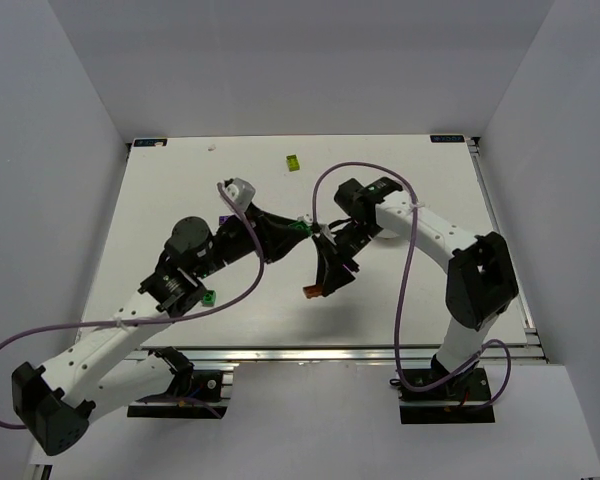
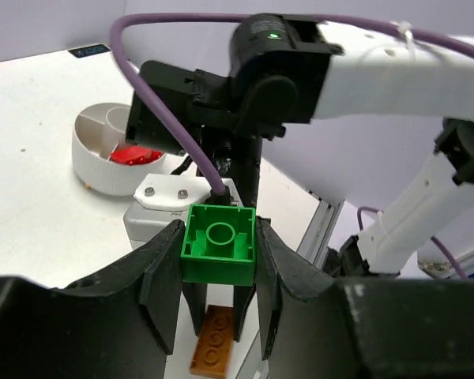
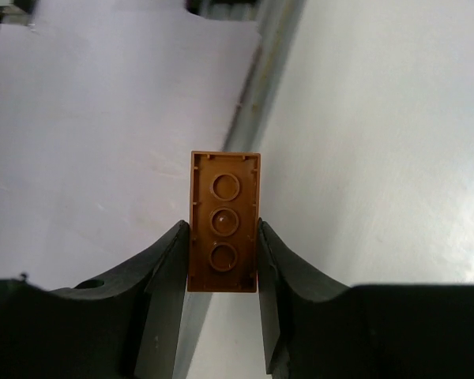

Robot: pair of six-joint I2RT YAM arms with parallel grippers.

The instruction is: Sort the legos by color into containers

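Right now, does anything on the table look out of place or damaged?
Nothing looks spilled or damaged. One oddity: the left gripper, holding a green brick, hangs very close to the right gripper, which holds an orange brick.

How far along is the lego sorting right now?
Done: red legos lie in one compartment of the white bowl. In hand: the left gripper clamps a green lego, the right gripper an orange lego. Left: a yellow-green lego and a second green lego lie loose on the table.
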